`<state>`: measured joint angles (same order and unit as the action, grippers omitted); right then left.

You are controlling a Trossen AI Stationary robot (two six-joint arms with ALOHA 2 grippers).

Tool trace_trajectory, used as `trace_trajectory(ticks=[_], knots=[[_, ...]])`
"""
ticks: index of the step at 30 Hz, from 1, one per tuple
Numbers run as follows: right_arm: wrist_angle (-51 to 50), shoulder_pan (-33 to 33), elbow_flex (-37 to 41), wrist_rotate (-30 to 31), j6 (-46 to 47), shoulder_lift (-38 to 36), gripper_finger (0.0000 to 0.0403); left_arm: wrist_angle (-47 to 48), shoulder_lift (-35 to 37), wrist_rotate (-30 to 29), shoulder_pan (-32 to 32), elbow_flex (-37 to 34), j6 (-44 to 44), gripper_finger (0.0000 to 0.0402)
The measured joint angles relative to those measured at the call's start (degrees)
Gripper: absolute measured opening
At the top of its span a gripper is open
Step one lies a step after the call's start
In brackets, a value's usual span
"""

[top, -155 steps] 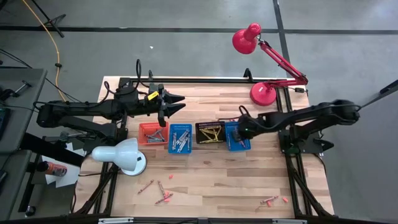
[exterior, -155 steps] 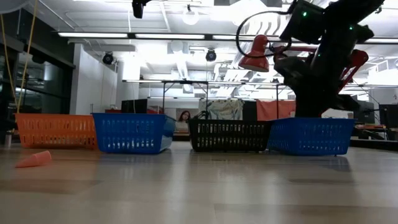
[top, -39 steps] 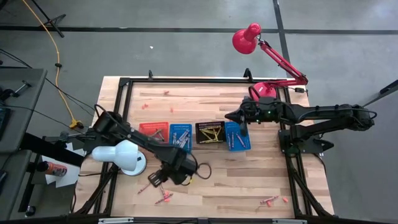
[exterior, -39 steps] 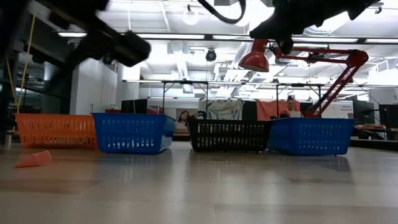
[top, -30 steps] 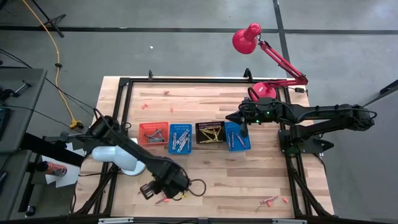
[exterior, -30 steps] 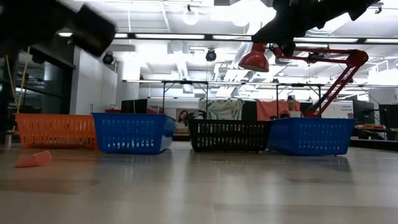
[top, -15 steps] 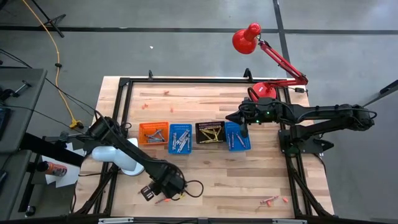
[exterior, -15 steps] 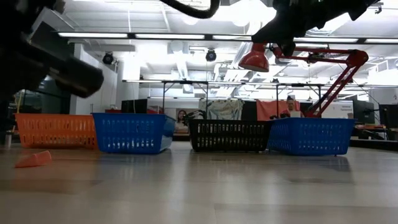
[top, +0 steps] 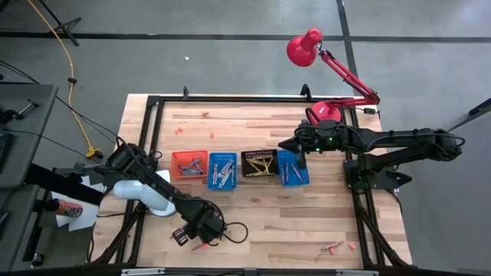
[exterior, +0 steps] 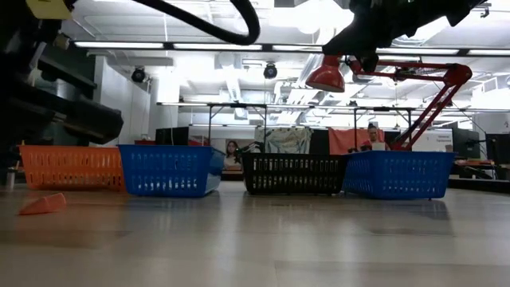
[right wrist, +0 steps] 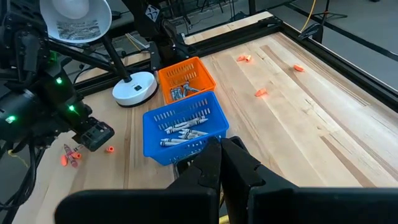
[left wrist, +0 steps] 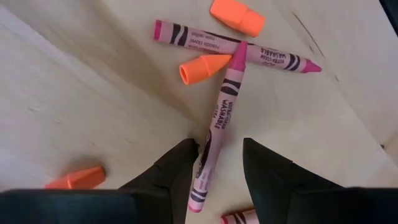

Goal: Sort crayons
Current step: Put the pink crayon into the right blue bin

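A: Left gripper (left wrist: 216, 167) — where is it seen?

B: Low over the front-left part of the wooden table (top: 253, 222), near the table's front edge. Fingers (left wrist: 174, 171) are spread, one on each side of a pink crayon (left wrist: 219, 118). The crayon is lying flat on the wood, not lifted; whether the pads touch it cannot be told.

A: Other crayons nearby?

B: A second pink crayon (left wrist: 236, 46) is crossed by the tip of the first. An orange crayon stub (left wrist: 202, 67) is touching both. Another orange piece (left wrist: 236, 15) sits just past them, and one more orange piece (left wrist: 78, 178) lies apart to the side.

A: Right gripper?

B: The right gripper (right wrist: 221, 152) is held above the row of baskets, fingers pressed together, nothing held.

A: Baskets?

B: Four in a row mid-table: orange basket (top: 189, 164), blue basket (top: 222, 170), black basket (top: 260, 163), second blue basket (top: 292, 169). Crayons are seen inside all four. Loose crayons (top: 331, 247) are also noted at the front right, and small bits at the back left.

A: Other items?

B: A white lamp (top: 146, 194) on the left, a red lamp (top: 322, 115) at the back right.
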<state>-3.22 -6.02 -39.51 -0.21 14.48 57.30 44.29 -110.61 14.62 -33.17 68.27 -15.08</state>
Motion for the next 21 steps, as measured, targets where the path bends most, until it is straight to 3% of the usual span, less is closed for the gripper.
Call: trace_trajectory(ticks=[6,13,21], knots=[[0.0,0.0,0.0,0.0,-0.4,0.0,0.0000,-0.7,0.0,-1.6,0.1,-0.1,-0.8,0.0120],[0.0,0.0,0.0,0.0,-0.4,0.0,0.0000,-1.3,-0.1,-3.2,0.3,-0.1,1.0,0.0012],[0.0,0.0,0.0,0.1,-0.6,0.0,0.0000,-1.0,1.4,-4.0,1.5,-0.3,3.5,0.0004]])
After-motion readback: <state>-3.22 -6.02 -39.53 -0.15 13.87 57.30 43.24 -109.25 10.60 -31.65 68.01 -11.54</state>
